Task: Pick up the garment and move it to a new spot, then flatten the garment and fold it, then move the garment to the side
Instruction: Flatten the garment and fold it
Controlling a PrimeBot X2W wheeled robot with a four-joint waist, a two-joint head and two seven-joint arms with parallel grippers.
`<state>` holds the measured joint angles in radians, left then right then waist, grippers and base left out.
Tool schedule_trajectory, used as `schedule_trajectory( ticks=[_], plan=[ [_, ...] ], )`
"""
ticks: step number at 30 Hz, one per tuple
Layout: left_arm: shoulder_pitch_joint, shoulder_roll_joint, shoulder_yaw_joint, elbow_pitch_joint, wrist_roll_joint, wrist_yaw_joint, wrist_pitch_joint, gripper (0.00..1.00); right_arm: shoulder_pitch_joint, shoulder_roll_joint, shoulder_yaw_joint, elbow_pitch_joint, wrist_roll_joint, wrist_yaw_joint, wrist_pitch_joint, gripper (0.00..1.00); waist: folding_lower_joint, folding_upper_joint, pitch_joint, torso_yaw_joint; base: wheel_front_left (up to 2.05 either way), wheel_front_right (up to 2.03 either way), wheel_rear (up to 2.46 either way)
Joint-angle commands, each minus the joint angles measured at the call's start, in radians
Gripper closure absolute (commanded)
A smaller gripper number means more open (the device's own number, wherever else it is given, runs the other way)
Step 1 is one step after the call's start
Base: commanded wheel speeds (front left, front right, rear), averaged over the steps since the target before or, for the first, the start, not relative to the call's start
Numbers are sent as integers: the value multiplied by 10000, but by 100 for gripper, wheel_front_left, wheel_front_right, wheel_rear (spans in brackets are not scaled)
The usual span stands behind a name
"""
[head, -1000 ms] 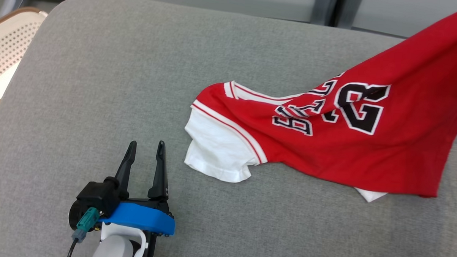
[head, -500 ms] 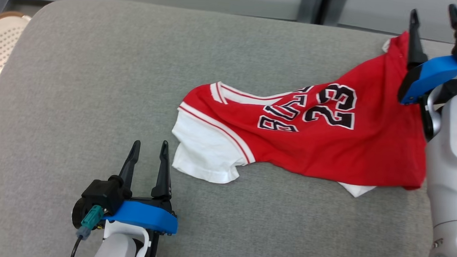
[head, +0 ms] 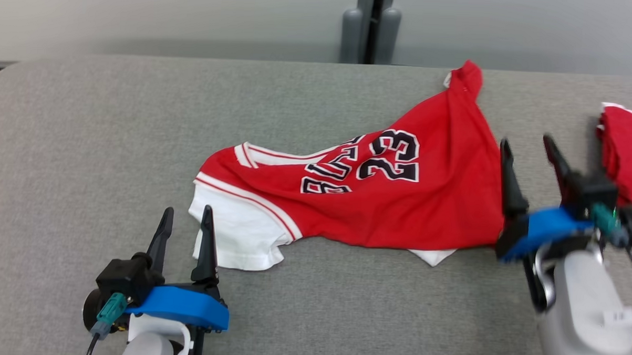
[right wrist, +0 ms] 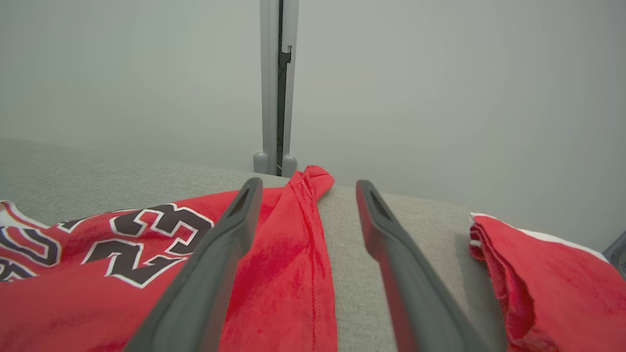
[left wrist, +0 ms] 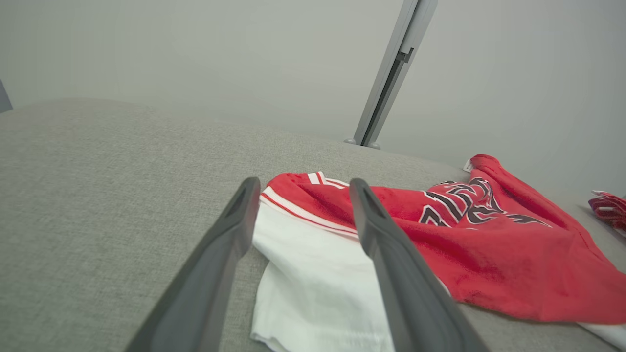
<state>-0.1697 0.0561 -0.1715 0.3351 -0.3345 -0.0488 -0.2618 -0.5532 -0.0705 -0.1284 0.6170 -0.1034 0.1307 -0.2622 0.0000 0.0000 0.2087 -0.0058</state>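
The garment [head: 399, 212] is a red jersey with white sleeves and the number 23. It lies crumpled on the grey padded surface [head: 86, 138], with its collar and one white sleeve [head: 235, 238] to the left and a peaked corner of the hem at the far edge. My left gripper [head: 187, 211] stands open just left of the white sleeve, not touching it; in the left wrist view this gripper [left wrist: 304, 186] frames the sleeve [left wrist: 313, 274]. My right gripper [head: 527, 143] is open at the garment's right edge, holding nothing; in the right wrist view that gripper [right wrist: 309, 186] straddles the hem of the garment [right wrist: 122, 274].
A second red garment [head: 627, 157], folded, lies at the right edge of the surface, close to my right gripper, and is seen in the right wrist view [right wrist: 552, 278]. Behind the surface's far edge stand a grey wall and a post [head: 371, 27].
The right gripper has opened and let go of the garment's hem, which has dropped onto the surface. That gripper has drawn back and down beside it. The head camera has shifted.
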Motion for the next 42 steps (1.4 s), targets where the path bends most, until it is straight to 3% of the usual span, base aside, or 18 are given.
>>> schedule_trajectory(
  ticks=[1,7,11,24,25,26,27,28,33,40,42],
  plan=[
    [84,33,93,-31,-4,33,-45,0,555,53,81,-316,179,-1,-35,0,0,0,-225,-249,0,0,0],
    [436,34,255,-139,-18,46,-45,0,2803,170,559,-1434,568,1,20,0,0,0,-439,-620,0,0,0],
    [461,32,312,-210,8,41,-45,0,3513,191,621,-1639,323,1,347,0,0,0,-394,-707,0,0,0],
    [77,75,419,-477,114,31,-45,0,2049,110,-3,498,-698,-1,556,0,0,0,328,55,0,0,0],
    [109,72,446,-497,106,38,-45,0,1961,84,-36,662,-782,-1,519,62,0,0,337,85,0,0,0],
    [144,70,473,-511,104,50,-45,0,1898,33,-81,805,-906,-1,513,77,0,0,339,103,0,0,0],
    [175,69,498,-521,105,60,-45,0,1852,-12,-129,915,-1000,-1,496,77,0,0,335,108,0,0,0],
    [202,68,516,-531,106,67,-45,0,1820,-59,-202,1017,-1092,-1,462,100,0,0,323,98,0,0,0],
    [308,53,611,-586,89,96,-45,0,1614,-350,-584,921,-1685,-2,287,100,0,0,255,-162,0,0,0],
    [325,32,526,-581,133,35,-45,0,1928,-544,-1265,-196,-2948,-1,402,99,0,0,233,-547,0,0,0],
    [316,23,481,-535,146,9,-45,0,2112,-482,-1401,-302,-3143,-1,517,54,0,0,243,-591,0,0,0]
  ],
)
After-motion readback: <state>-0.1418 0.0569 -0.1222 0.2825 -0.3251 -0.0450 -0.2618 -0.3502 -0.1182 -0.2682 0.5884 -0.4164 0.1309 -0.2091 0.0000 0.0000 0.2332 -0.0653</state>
